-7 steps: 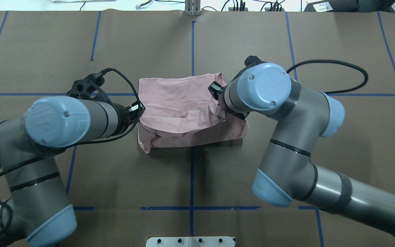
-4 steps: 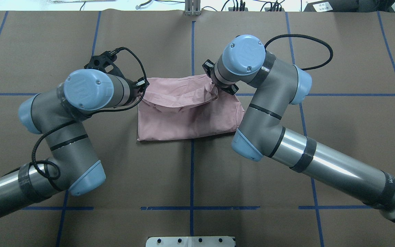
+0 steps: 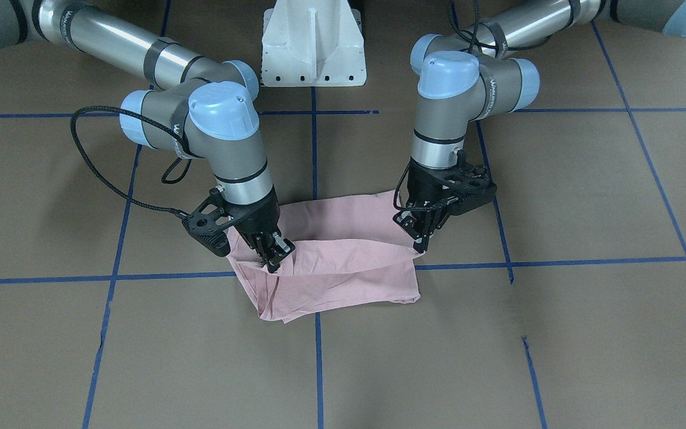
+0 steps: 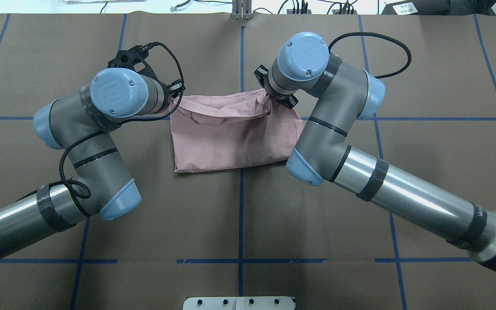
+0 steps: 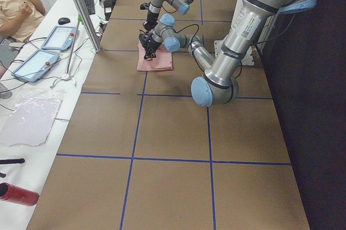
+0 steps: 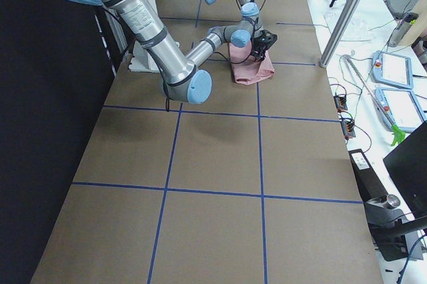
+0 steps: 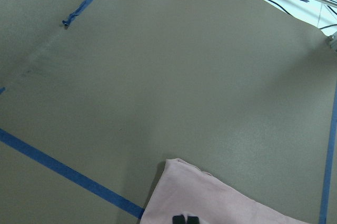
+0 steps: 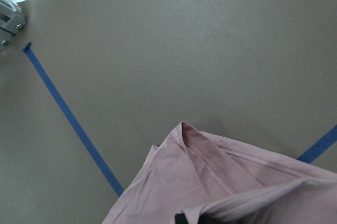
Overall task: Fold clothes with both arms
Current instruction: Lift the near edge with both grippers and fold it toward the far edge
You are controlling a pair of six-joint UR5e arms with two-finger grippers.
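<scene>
The pale pink T-shirt (image 4: pixel 230 137) lies folded at the table's middle, plain side up, print hidden; it also shows in the front view (image 3: pixel 343 280). My left gripper (image 4: pixel 175 96) is shut on the shirt's folded-over layer at its far left corner, low over the table; it shows in the front view (image 3: pixel 423 243). My right gripper (image 4: pixel 268 95) is shut on the same layer at the far right corner, as the front view (image 3: pixel 274 261) shows. The layer sags between them. The left wrist view shows the shut gripper (image 7: pixel 185 219) on pink cloth (image 7: pixel 210 203). The right wrist view shows a hemmed fold (image 8: pixel 210 176).
The brown table cover carries a grid of blue tape lines (image 4: pixel 241 56). The white pedestal (image 3: pixel 313 44) stands at the robot's side. An operator (image 5: pixel 19 8), tablets (image 5: pixel 59 36) and a red bottle (image 5: pixel 19 194) are beside the table's far edge.
Both arms have moved away from the robot, carrying the held layer of the shirt across to its far edge and lower. The shirt lies flatter and narrower.
</scene>
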